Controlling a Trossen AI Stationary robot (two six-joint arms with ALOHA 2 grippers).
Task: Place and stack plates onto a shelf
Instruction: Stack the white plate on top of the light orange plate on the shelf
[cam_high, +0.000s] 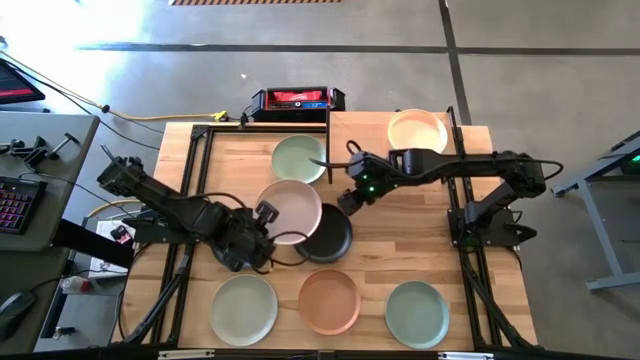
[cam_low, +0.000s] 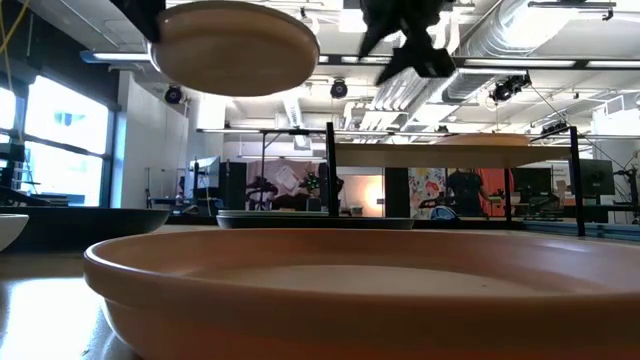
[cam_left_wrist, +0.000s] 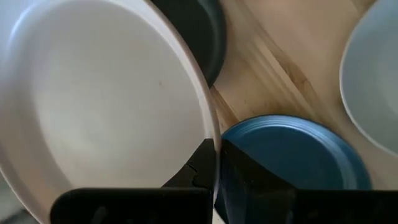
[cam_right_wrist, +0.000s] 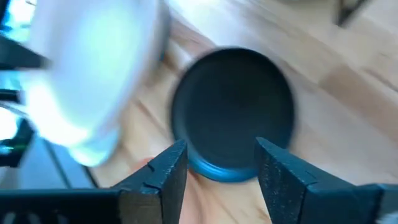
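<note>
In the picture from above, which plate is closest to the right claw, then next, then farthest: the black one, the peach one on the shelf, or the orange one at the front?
From the right claw:
1. Black plate, on the table just in front of it.
2. Peach plate, up on the shelf behind it.
3. Orange plate, near the table's front edge.

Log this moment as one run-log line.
left gripper: shut on pink plate, lifted | right gripper: open above black plate | shelf: peach plate

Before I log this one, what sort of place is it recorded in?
Probably an open industrial lab or workshop. The low view shows exposed ceiling ducts and desks with monitors behind the table; the high view shows a bare concrete floor around the wooden table.
</note>
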